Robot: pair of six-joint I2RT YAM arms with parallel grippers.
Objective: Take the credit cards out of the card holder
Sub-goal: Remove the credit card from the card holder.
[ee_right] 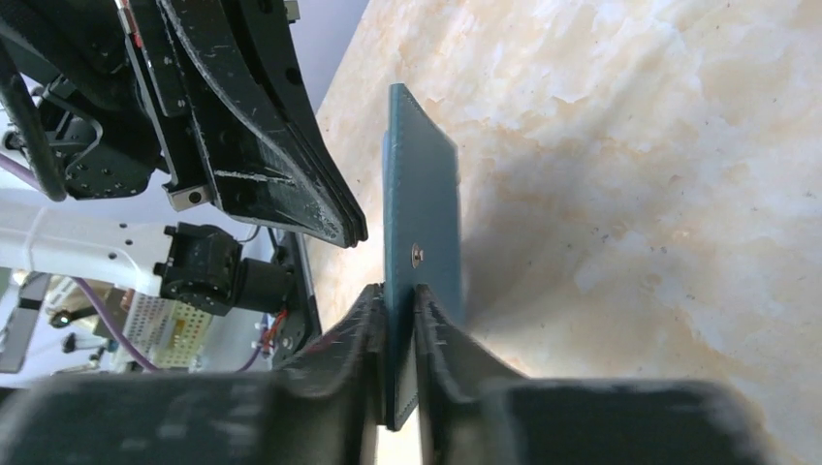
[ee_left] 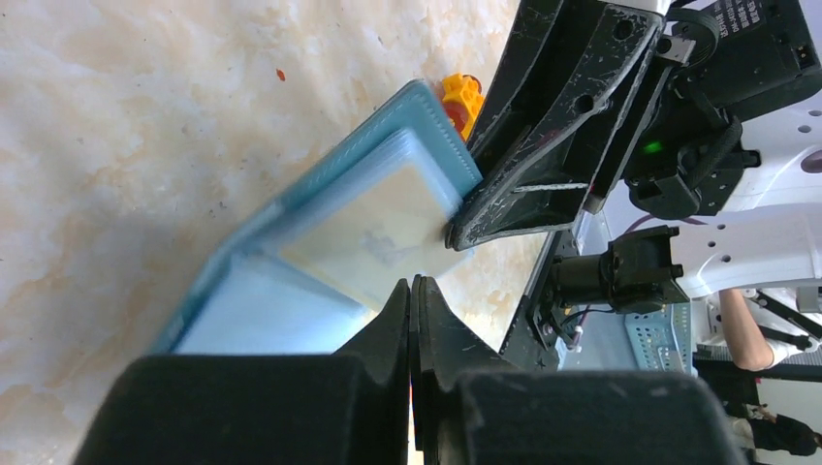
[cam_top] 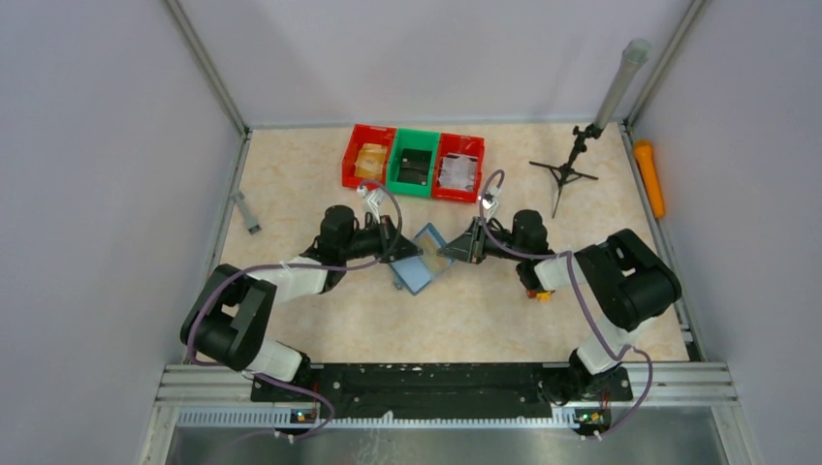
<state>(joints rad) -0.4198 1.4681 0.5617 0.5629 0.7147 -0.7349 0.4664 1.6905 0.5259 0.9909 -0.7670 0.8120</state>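
The teal-blue card holder (cam_top: 419,273) is held open above the table between my two grippers. My right gripper (ee_right: 399,289) is shut on the raised teal cover (ee_right: 423,203), seen edge-on. In the left wrist view the pale inside (ee_left: 291,310) faces me, and a pale sheet (ee_left: 373,232) juts from a slot. My left gripper (ee_left: 414,282) is shut, its tip at that sheet's lower edge. A thin dark strip shows between its jaws; I cannot tell what it is. No credit cards show plainly.
Red (cam_top: 368,155), green (cam_top: 415,163) and red (cam_top: 458,167) bins stand in a row at the back; something dark lies in the green one. A yellow-orange block (cam_top: 539,294) sits by the right arm. A small tripod (cam_top: 567,174) and an orange cylinder (cam_top: 649,179) are at the back right.
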